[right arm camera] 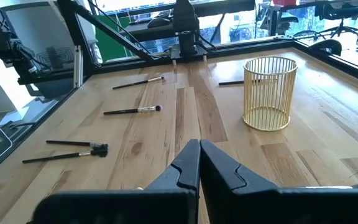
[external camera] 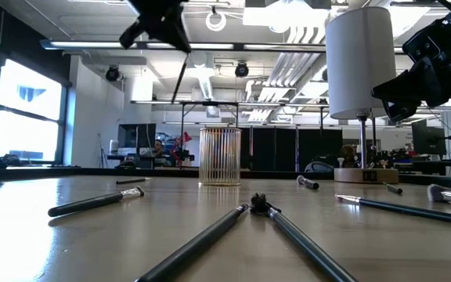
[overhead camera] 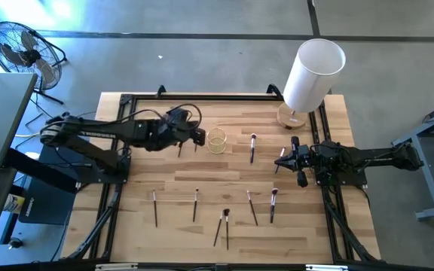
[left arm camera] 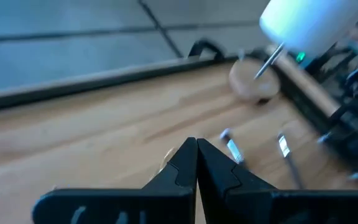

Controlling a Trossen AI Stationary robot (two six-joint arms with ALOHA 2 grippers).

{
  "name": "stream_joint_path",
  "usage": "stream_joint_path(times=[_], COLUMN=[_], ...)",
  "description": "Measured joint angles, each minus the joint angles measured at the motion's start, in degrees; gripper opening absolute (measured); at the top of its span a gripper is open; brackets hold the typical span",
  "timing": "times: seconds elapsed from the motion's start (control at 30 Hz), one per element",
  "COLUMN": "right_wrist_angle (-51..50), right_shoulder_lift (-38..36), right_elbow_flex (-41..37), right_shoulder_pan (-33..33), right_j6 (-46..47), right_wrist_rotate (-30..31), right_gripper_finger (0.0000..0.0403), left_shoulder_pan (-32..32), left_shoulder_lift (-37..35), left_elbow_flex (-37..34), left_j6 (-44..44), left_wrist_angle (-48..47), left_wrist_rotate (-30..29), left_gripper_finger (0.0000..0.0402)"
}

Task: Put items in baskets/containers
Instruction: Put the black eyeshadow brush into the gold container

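Six brushes [overhead camera: 225,226] lie scattered on the near part of the table [overhead camera: 149,237], two crossing at their tips. Mid-table, right gripper [overhead camera: 279,162] w/ fingers clenched hovers empty above a brush near the right edge; another brush [overhead camera: 252,147] lies just beside it. Left gripper [overhead camera: 181,147], fingers pinched on a thin dark brush hanging down, hovers just left of the cup [overhead camera: 217,141]. Farther back stands a white cylinder [overhead camera: 313,74] on a wooden base.
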Motion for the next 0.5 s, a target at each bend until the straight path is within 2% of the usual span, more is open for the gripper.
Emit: stream_joint_path(times=[0.13,0.27,0.5], right_wrist_angle=[0.0,0.0,0.0], right_shoulder_lift=[0.0,0.0,0.0], right_elbow_flex=[0.0,0.0,0.0], right_shoulder_pan=[0.0,0.0,0.0], right_j6=[0.0,0.0,0.0], right_wrist_rotate=[0.0,0.0,0.0], right_gripper_finger=[0.0004,0.0005,0.0004], left_shoulder_pan=[0.5,3.0,6.1], left_shoulder_lift=[2.9,6.2,14.1], left_elbow_flex=[3.4,6.3,6.0], left_j6=[6.0,11.5,12.3], left_wrist_angle=[5.2,11.7,15.3], left_wrist_rotate=[-1.5,0.3,3.0], left_gripper_finger=[0.0,0.0,0.0])
